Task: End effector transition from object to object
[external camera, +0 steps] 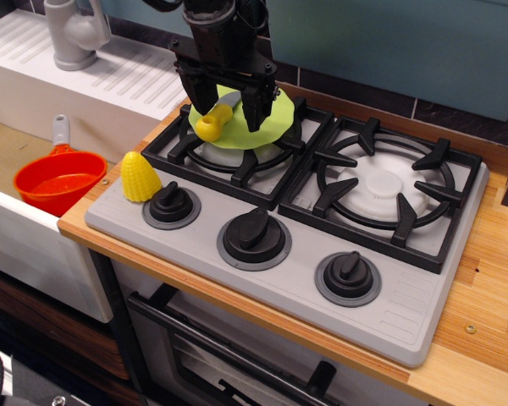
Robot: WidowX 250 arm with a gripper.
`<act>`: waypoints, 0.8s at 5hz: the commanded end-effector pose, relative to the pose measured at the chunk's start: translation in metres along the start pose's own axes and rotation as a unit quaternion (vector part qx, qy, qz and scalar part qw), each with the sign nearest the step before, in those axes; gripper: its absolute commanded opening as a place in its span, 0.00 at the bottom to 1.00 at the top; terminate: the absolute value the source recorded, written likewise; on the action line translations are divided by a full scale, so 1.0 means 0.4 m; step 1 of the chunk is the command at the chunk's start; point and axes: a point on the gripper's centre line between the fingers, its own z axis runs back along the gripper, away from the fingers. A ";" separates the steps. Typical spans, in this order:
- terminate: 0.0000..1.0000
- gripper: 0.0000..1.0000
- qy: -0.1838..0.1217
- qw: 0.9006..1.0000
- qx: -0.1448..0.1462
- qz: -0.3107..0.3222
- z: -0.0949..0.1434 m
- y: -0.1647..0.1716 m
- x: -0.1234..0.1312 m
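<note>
My black metal gripper (227,106) hangs over the left burner (237,152) of the toy stove. Its two dark fingers (259,108) stand apart, one on each side of a knife (216,120) with a yellow handle and a silver blade. The knife lies on a lime green plate (262,127) that rests on the left burner grate. The fingers reach down to about the knife's height; whether they touch it I cannot tell. A yellow corn cob (140,177) stands at the stove's front left corner.
An orange pot (59,180) sits in the sink at the left. A grey faucet (74,34) stands at the back left. The right burner (381,182) is bare. Three black knobs (254,237) line the stove's front. The wooden counter (483,279) extends right.
</note>
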 end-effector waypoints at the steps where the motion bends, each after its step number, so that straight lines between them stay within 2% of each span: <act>1: 0.00 1.00 0.000 1.000 0.000 0.000 0.000 0.000 0.000; 3: 0.00 1.00 0.011 1.000 -0.009 -0.012 0.081 0.014 0.001; 4: 0.00 1.00 0.005 1.000 -0.005 -0.020 0.107 0.016 -0.011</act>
